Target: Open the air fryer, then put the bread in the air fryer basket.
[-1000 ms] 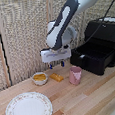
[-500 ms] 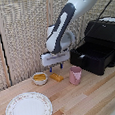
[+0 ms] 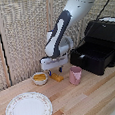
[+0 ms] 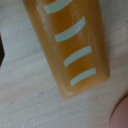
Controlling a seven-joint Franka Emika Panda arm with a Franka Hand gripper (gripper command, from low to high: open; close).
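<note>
The bread (image 3: 57, 77) lies on the table (image 3: 92, 98) between the white bowl (image 3: 40, 78) and the pink cup (image 3: 75, 75), left of the open air fryer basket (image 3: 91, 55); the gripper (image 3: 54, 72) sits right over it, its jaws wide apart. To my eye it should straddle the block's narrow sides squarely before closing; since a second ago the arm has dropped lower onto it.

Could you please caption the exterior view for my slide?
Gripper lowered over the bread, beside the open air fryer basket.
</note>
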